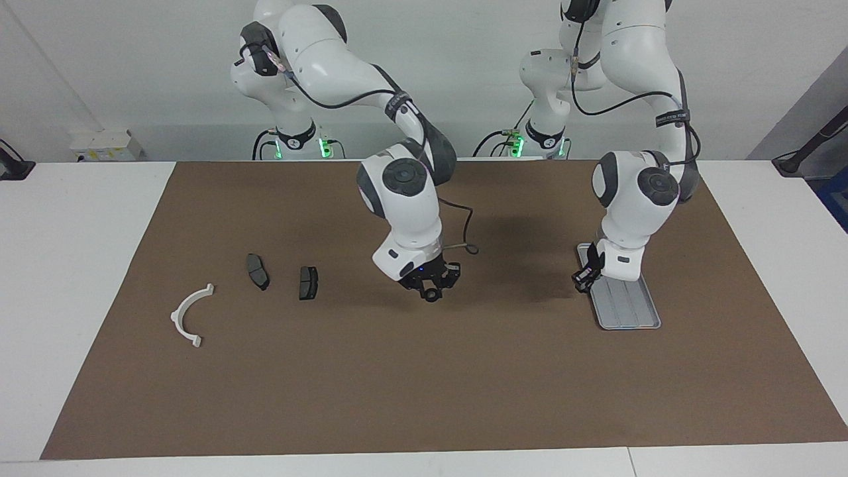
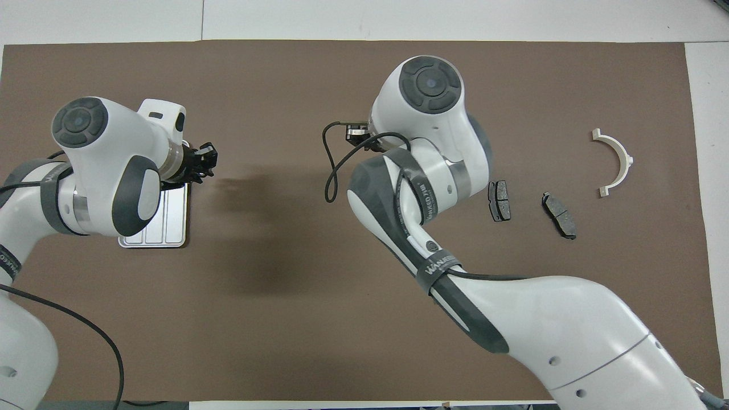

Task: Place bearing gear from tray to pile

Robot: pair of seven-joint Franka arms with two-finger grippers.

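Note:
A small dark round bearing gear (image 1: 432, 295) sits between the fingertips of my right gripper (image 1: 431, 290), which is shut on it high over the brown mat, between the tray and the pile. In the overhead view that gripper is hidden under its own wrist. The silver grooved tray (image 1: 629, 311) (image 2: 171, 228) lies toward the left arm's end. My left gripper (image 1: 582, 278) (image 2: 206, 162) is shut, holds something small, and hangs over the tray's edge. The pile is a white arc bracket (image 1: 176, 317) (image 2: 626, 159) and two dark brake pads (image 1: 258, 271) (image 1: 308, 283).
The brown mat (image 1: 424, 384) covers most of the white table. A loose black cable (image 1: 464, 232) loops off the right wrist. The pads (image 2: 499, 200) (image 2: 559, 214) lie close beside the right forearm in the overhead view.

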